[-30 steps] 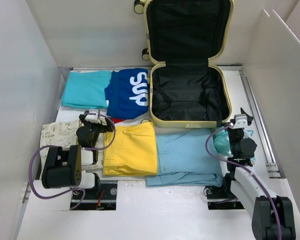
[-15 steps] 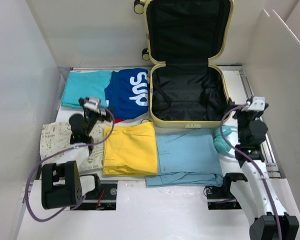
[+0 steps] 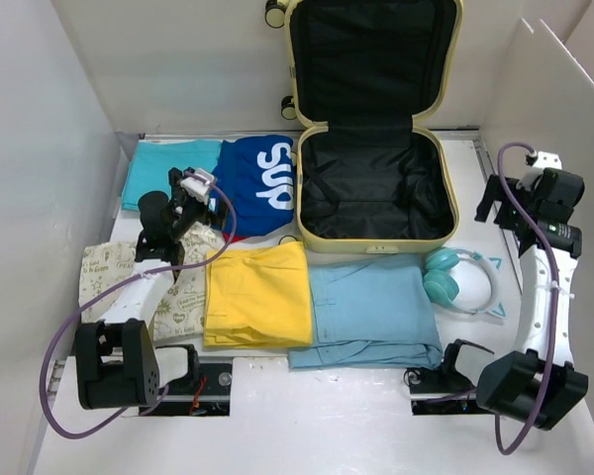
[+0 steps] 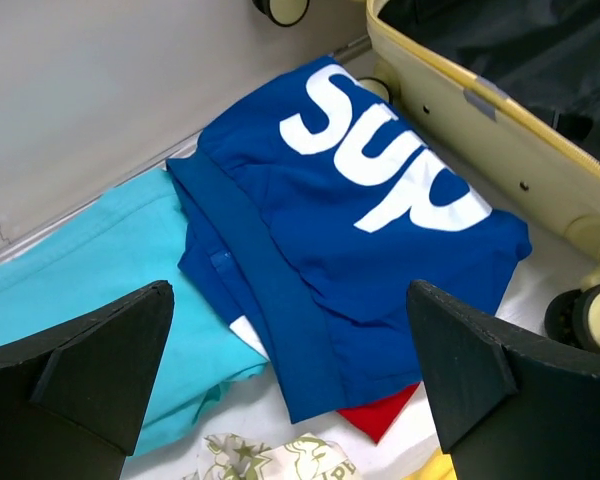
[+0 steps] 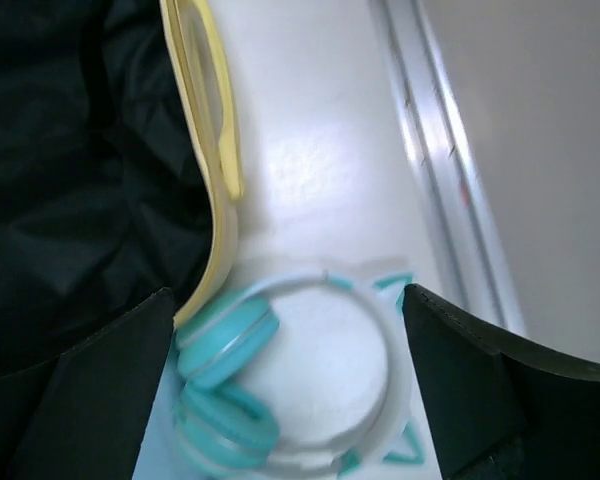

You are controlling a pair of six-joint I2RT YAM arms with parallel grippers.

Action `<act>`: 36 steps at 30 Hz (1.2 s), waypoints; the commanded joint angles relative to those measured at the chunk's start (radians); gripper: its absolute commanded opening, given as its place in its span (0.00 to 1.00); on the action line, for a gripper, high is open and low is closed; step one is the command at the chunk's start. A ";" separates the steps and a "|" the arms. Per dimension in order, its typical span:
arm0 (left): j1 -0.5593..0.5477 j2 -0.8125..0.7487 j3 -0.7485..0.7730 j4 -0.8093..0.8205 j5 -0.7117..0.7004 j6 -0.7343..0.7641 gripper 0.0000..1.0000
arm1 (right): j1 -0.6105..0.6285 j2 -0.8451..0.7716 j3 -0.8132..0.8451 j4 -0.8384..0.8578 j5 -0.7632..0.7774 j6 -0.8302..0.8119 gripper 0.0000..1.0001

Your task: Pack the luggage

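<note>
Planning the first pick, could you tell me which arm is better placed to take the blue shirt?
Likely left: the left gripper hangs open over the blue shirt, while the right gripper overlooks the headphones.

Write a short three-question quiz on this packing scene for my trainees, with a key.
1. True or false: the luggage already holds clothes.
2. What lies under the open left claw? A a shoe; B the blue shirt; C a book.
3. Fill in: the headphones lie ____ the luggage, on the table.
Key: 1 false; 2 B; 3 outside.
</note>
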 commanded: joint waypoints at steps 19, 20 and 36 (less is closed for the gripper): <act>-0.128 -0.031 0.008 -0.006 -0.013 0.115 1.00 | 0.336 -0.010 -0.133 -0.359 -0.169 0.215 1.00; -0.128 -0.031 0.008 -0.006 -0.025 0.093 1.00 | 0.356 -0.019 -0.133 -0.376 -0.148 0.235 1.00; -0.271 -0.116 0.092 -0.222 -0.181 0.104 1.00 | 0.585 -0.078 -0.469 -0.290 0.091 0.575 1.00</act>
